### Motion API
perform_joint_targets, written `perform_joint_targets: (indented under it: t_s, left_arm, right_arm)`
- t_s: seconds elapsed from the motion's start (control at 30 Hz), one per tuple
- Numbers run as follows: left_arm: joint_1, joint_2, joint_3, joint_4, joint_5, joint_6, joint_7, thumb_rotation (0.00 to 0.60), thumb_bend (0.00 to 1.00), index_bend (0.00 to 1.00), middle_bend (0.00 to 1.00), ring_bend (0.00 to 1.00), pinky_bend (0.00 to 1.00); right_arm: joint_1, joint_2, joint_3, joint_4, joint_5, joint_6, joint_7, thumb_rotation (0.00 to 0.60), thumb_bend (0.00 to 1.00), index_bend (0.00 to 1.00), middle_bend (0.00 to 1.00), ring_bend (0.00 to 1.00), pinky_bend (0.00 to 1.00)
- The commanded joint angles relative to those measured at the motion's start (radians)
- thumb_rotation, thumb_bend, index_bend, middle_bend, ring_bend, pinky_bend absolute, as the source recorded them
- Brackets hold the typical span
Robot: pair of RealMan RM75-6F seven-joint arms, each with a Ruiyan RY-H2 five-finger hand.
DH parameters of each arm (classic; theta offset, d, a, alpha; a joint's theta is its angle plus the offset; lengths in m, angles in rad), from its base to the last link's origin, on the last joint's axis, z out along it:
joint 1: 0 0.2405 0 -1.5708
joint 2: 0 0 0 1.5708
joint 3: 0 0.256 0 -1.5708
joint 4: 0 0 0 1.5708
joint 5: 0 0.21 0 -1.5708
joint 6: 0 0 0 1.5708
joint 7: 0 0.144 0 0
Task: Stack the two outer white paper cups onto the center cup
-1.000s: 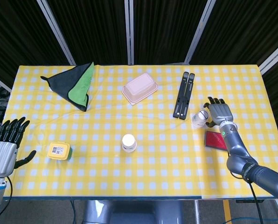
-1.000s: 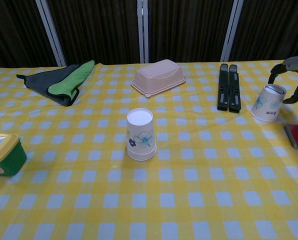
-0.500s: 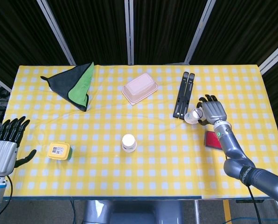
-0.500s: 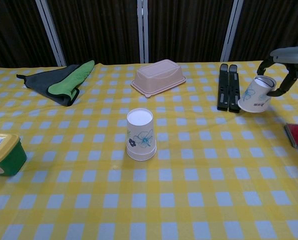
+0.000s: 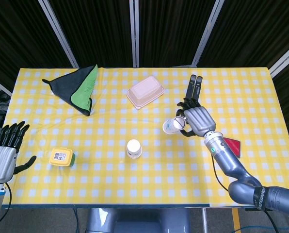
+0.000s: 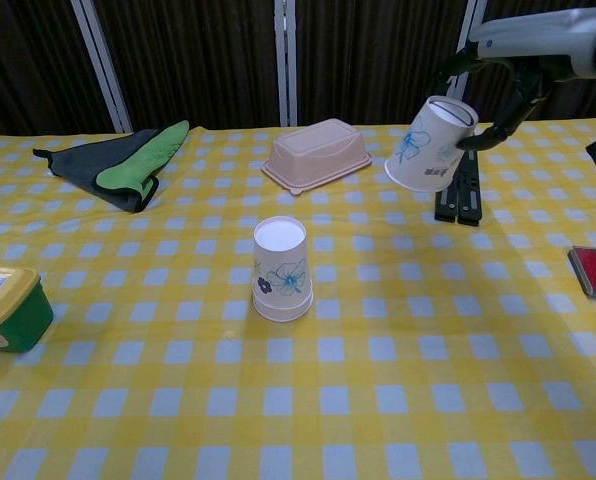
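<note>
A white paper cup (image 5: 134, 148) with a blue flower print stands upside down at the middle of the table, also seen in the chest view (image 6: 281, 268). My right hand (image 5: 195, 120) grips a second flowered paper cup (image 5: 172, 125) in the air, tilted, to the right of the center cup and well above the cloth. In the chest view this cup (image 6: 430, 145) hangs high, with the right hand (image 6: 513, 95) behind it. My left hand (image 5: 6, 150) hovers open off the table's left front corner, holding nothing; the chest view does not show it.
A grey and green cloth (image 5: 79, 87) lies at the back left. A pink lidded box (image 5: 145, 91) sits at the back middle, with a black folding stand (image 5: 193, 87) to its right. A red card (image 5: 232, 145) lies at the right and a yellow-green tub (image 5: 61, 157) at the left front.
My right hand has lifted the paper cup off the table at the right and carried it leftward and higher, toward the center cup. The left hand has barely moved.
</note>
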Motion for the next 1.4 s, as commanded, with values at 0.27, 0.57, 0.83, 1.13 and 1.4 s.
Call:
perform_joint_targets:
  t_s: [0.27, 0.57, 0.83, 1.13, 1.4]
  left_arm:
    - [0.001, -0.003, -0.005, 0.022, -0.017, -0.029, -0.015, 0.6, 0.24, 0.0, 0.0, 0.0, 0.0]
    - [0.005, 0.001, -0.009, 0.032, -0.015, -0.036, -0.046, 0.6, 0.24, 0.0, 0.0, 0.0, 0.0]
    - [0.005, 0.001, -0.016, 0.037, -0.019, -0.043, -0.053, 0.6, 0.24, 0.0, 0.0, 0.0, 0.0]
    - [0.004, 0.001, -0.018, 0.039, -0.025, -0.056, -0.056, 0.6, 0.24, 0.0, 0.0, 0.0, 0.0]
    - [0.008, 0.003, -0.018, 0.034, -0.016, -0.05, -0.053, 0.6, 0.24, 0.0, 0.0, 0.0, 0.0]
  right_arm:
    - [0.087, 0.016, 0.025, -0.335, 0.044, 0.157, -0.212, 0.6, 0.24, 0.47, 0.16, 0.0, 0.0]
    - [0.151, -0.138, -0.02, -0.315, 0.078, 0.236, -0.321, 0.6, 0.24, 0.47, 0.16, 0.0, 0.0]
    - [0.161, -0.196, -0.041, -0.234, 0.074, 0.256, -0.326, 0.6, 0.24, 0.47, 0.16, 0.0, 0.0]
    - [0.16, -0.206, -0.066, -0.211, 0.086, 0.244, -0.327, 0.6, 0.24, 0.48, 0.16, 0.0, 0.0]
    - [0.157, -0.228, -0.078, -0.179, 0.074, 0.243, -0.316, 0.6, 0.24, 0.48, 0.16, 0.0, 0.0]
